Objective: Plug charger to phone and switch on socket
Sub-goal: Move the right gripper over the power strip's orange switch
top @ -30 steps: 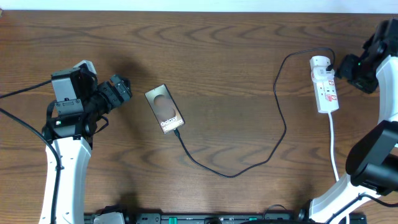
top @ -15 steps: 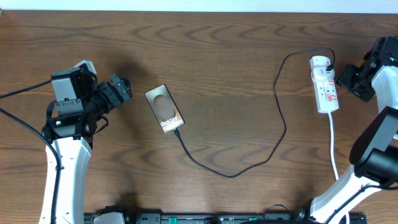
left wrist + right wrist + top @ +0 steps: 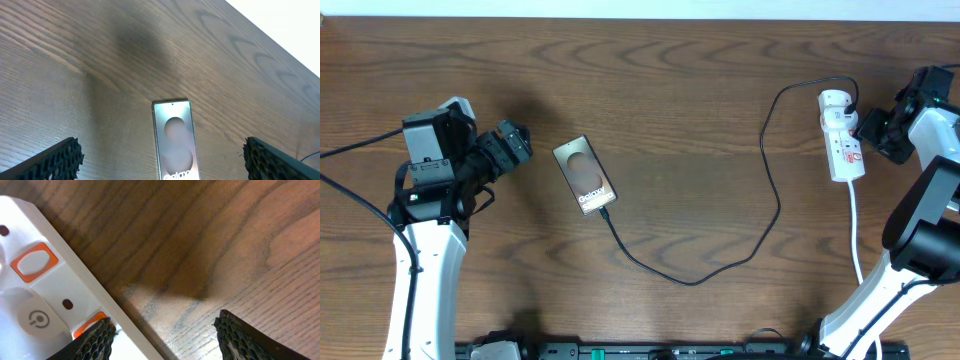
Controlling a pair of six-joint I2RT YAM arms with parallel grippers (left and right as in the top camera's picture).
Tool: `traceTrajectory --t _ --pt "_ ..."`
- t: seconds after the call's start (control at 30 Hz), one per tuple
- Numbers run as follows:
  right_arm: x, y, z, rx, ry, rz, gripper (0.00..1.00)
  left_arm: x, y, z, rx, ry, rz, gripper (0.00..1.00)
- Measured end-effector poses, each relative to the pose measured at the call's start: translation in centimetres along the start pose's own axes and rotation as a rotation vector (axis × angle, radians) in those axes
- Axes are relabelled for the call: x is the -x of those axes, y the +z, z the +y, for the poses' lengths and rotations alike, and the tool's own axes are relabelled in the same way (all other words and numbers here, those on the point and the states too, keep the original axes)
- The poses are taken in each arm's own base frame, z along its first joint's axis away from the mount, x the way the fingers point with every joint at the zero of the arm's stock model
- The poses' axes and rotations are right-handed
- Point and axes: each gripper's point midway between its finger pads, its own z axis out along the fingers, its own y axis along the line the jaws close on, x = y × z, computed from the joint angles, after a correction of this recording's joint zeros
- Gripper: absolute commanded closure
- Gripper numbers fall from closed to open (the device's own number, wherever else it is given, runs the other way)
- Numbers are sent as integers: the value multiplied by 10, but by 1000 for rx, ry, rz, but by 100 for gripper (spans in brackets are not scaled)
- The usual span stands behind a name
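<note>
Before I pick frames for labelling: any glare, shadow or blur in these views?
Overhead: sharp and evenly lit, with a soft shadow on the table at left. Left wrist: the phone looks pale and washed, a dark shadow lies above it, and the top right corner is blown white. Right wrist: the socket is close and very bright, with shade on the wood beside it.

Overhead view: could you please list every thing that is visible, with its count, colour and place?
table: one, brown wood, under everything
phone: one, bronze-brown, left of centre
charger cable: one, thin black, looping from the power strip's far end to the phone's near end
power strip: one, white with red marks, far right
cord: one, white, from the power strip toward the near edge
left gripper: one, black, open, left of the phone
right gripper: one, black, open, at the power strip's edge
</note>
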Motion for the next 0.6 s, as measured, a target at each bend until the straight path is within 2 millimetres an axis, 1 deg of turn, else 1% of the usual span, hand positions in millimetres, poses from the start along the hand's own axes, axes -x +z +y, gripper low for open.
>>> traceTrajectory --t 0.27,0.6 --pt "4 0 9 53 -1 -12 34 0 0 0 0 0 0 2" --pt "2 2 12 84 6 1 36 0 0 0 0 0 0 2"
